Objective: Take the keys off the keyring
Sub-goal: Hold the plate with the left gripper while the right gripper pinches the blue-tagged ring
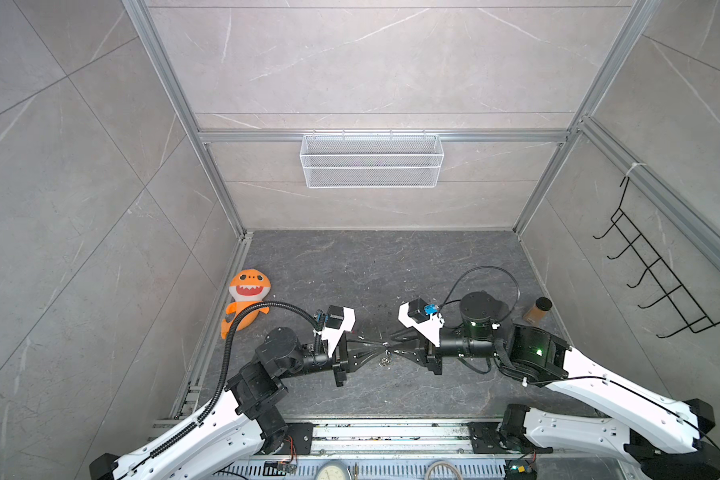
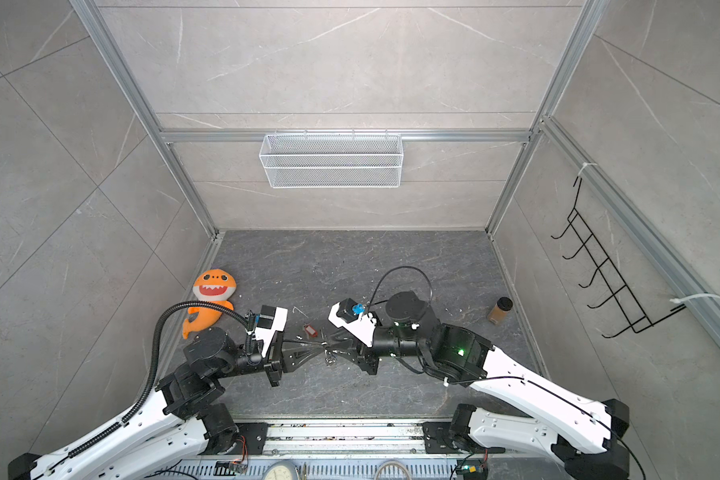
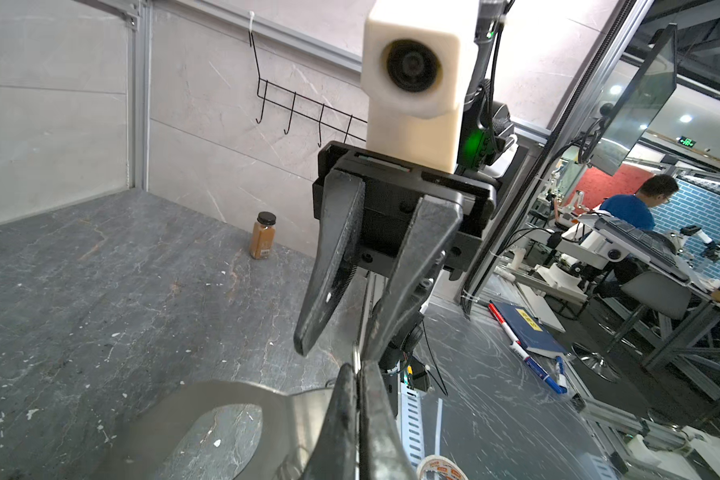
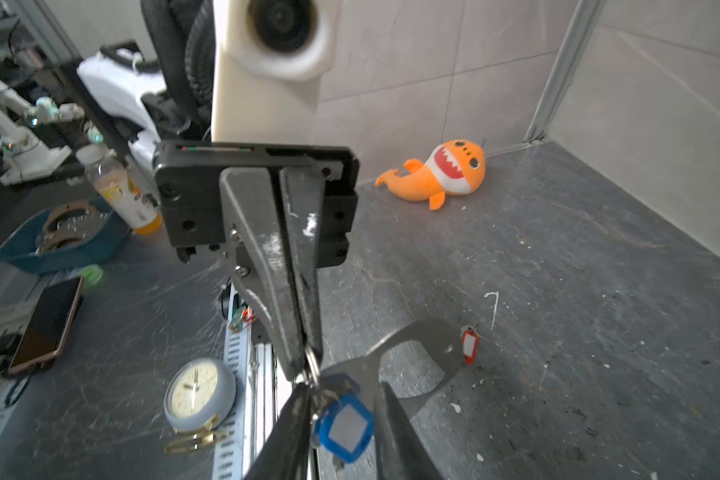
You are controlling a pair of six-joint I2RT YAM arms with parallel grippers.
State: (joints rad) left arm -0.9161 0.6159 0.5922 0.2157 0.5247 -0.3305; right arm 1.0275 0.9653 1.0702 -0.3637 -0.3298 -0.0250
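Silvery keyring point(image 4: 429, 330) pinched by level left end effector point(image 4: 304, 368); facing right end effector point(image 3: 336, 350) parted.

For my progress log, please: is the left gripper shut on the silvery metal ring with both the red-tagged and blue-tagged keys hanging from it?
No: the right wrist view shows the red-tagged key lying on the table. The left gripper is shut on the silvery metal ring, with only the blue-tagged key hanging.

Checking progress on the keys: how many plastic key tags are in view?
2. The red tag lies loose on the tabletop; the blue tag dangles from the metal rings pinched by the left pincer. None seems hidden.
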